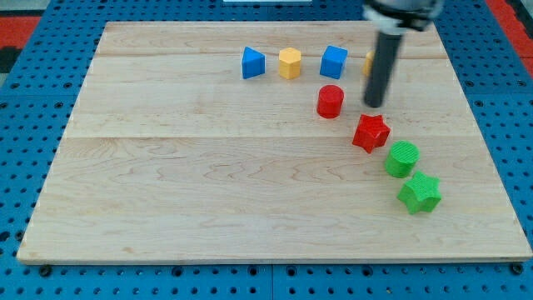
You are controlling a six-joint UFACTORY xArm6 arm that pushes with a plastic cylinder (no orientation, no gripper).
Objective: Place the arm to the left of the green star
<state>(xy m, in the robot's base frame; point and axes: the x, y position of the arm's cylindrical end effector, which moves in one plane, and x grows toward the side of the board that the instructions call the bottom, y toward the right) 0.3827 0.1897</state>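
The green star (420, 193) lies at the view's lower right on the wooden board (208, 167). A green cylinder (402, 158) sits just above and left of it. My tip (375, 105) is on the board well above and left of the green star, between the red cylinder (330, 101) on its left and the red star (371, 132) just below it. The rod rises from the tip to the view's top.
A row near the view's top holds a blue triangular block (252, 63), a yellow hexagonal block (289, 62), a blue cube (334, 62) and a yellow block (368, 61) mostly hidden behind the rod. A blue pegboard (33, 125) surrounds the board.
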